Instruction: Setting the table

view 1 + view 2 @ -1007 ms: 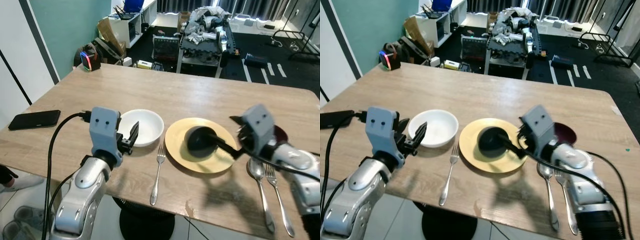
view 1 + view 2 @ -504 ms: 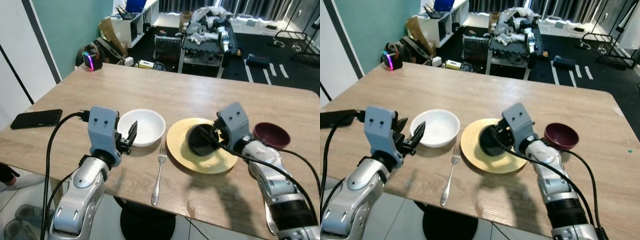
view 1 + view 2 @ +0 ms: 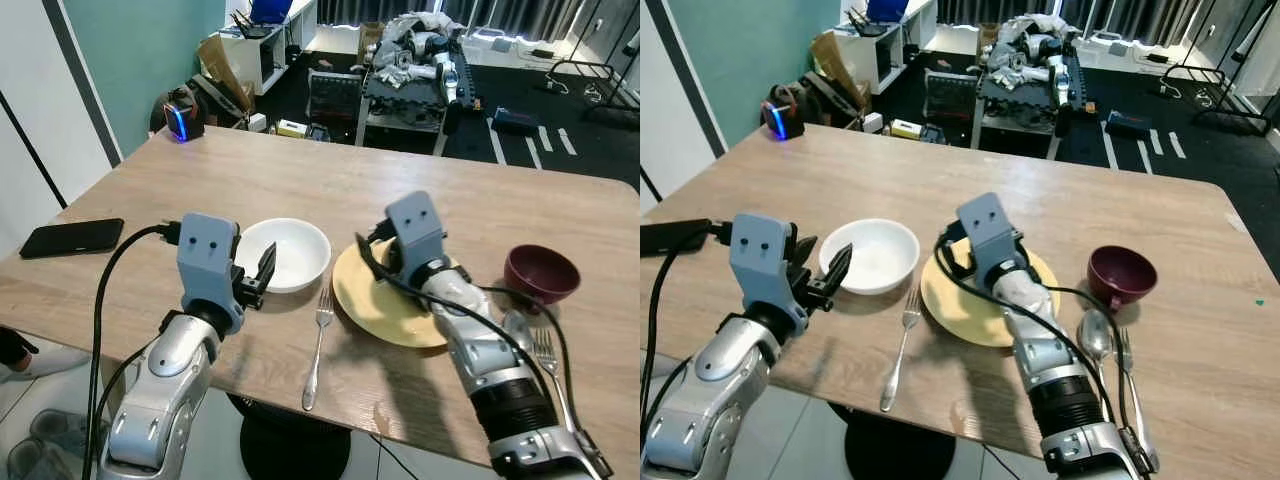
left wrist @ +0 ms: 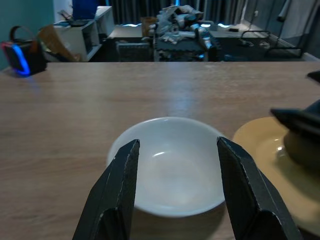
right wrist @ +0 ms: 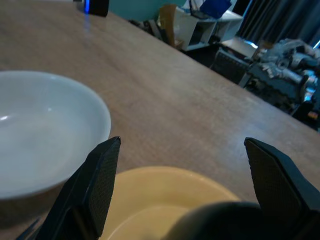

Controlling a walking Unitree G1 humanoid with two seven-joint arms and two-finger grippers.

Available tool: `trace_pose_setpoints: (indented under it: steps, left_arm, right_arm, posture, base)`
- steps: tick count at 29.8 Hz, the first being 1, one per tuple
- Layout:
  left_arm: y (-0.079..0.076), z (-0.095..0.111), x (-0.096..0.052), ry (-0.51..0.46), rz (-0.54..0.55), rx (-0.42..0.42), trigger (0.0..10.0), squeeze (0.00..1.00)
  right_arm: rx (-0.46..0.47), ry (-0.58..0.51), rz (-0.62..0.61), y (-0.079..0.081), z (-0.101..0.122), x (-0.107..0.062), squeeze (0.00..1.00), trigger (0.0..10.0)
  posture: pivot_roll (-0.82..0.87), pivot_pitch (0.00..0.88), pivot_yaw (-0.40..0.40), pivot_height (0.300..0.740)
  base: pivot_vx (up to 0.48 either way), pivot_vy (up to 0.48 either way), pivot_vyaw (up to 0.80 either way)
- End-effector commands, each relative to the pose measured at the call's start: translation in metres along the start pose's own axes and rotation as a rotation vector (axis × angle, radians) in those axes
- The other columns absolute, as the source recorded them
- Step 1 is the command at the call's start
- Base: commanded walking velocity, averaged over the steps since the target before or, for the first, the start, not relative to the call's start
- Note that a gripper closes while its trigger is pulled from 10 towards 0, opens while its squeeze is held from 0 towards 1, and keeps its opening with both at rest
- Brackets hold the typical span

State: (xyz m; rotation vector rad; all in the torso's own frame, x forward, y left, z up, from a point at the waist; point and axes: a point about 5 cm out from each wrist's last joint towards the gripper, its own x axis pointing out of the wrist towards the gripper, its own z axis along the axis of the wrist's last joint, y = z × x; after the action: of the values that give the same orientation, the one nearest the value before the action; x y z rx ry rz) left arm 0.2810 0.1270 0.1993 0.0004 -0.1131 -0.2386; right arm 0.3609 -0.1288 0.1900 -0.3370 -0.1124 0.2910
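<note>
On the wooden worktop (image 3: 300, 180) I can count most of a place setting already laid out. My yellow plate (image 3: 385, 305) sits near the front edge, with the white bowl (image 3: 290, 250) just beside it on my left and a fork (image 3: 318, 340) lying between the two, tines pointing away from me. To the right of the plate stands a maroon cup (image 3: 1120, 272), and in front of that cup a spoon (image 3: 1095, 345) and a second fork (image 3: 1132, 385) lie side by side.

My right end effector (image 5: 182, 165) hangs over the plate with its fingers spread wide; the wrist camera shows a dark rounded shape low between them, which is a black cup resting on the plate. My left end effector (image 4: 175, 185) hovers just short of the white bowl, fingers parted to either side of its near rim, not touching it.

A black phone (image 3: 70, 238) lies well off to my left near the worktop's edge.

My reading is that the setting is largely in place. What seems left is tidying: the bowl may belong on the plate, and the cutlery could be squared up.
</note>
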Motion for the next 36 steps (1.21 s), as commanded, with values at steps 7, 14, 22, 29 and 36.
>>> trace_pose_setpoints:
  steps: [7, 14, 22, 29, 36]
  left_arm:
    - [-0.002, -0.003, -0.002, 0.011, 0.000, -0.003, 10.0, 0.00]
    - [-0.004, -0.002, -0.001, 0.010, -0.010, -0.006, 10.0, 0.00]
    - [-0.003, -0.002, -0.001, 0.010, -0.006, -0.004, 10.0, 0.00]
    - [-0.002, -0.001, -0.002, 0.009, 0.000, -0.002, 10.0, 0.00]
    - [0.000, -0.001, -0.003, 0.012, -0.003, 0.001, 10.0, 0.00]
  right_arm:
    - [-0.049, -0.003, -0.215, -0.062, -0.001, -0.010, 0.00, 10.0]
    - [-0.064, 0.015, -0.217, -0.063, -0.006, -0.014, 0.00, 10.0]
    - [-0.156, 0.065, -0.326, -0.073, -0.016, -0.015, 0.00, 10.0]
    - [-0.227, 0.100, -0.426, -0.099, -0.021, -0.025, 0.00, 10.0]
    - [-0.221, 0.078, -0.317, -0.116, -0.026, -0.051, 0.00, 10.0]
  posture:
    - [0.04, 0.000, 0.068, 0.740]
    - [0.04, 0.000, 0.073, 0.740]
    - [0.05, 0.000, 0.073, 0.740]
    - [0.06, 0.000, 0.071, 0.740]
    - [0.05, 0.000, 0.080, 0.740]
  base:
    - [0.000, 0.000, 0.00]
    - [0.000, 0.000, 0.00]
    - [0.000, 0.000, 0.00]
    - [0.000, 0.000, 0.00]
    - [0.000, 0.000, 0.00]
